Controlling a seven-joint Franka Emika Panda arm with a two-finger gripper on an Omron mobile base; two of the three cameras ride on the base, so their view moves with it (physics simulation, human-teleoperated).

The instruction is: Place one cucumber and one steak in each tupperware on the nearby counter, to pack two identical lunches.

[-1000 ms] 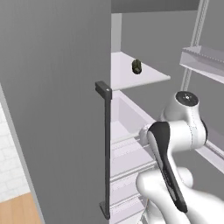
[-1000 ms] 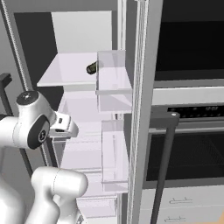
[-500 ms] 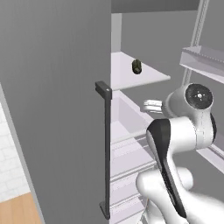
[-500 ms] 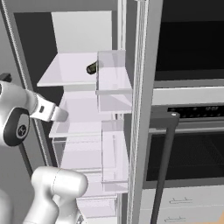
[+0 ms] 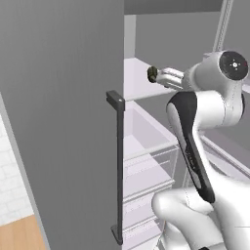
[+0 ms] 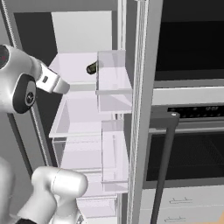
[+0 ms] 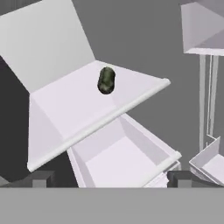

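Reaching into the fridge for a cucumber

My gripper (image 7: 109, 177) is spread wide and empty, aimed at the cucumber (image 7: 106, 80) lying alone on the upper fridge shelf (image 7: 74, 109), well ahead. It looks firm, smooth and likely to roll, so I'd pinch across its middle.

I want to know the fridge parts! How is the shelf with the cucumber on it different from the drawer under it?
The shelf is a flat sheet; the drawer beneath it is a deep box with walls. The shelf bears the dark-green cucumber; the drawer looks empty. Both are pale and see-through.
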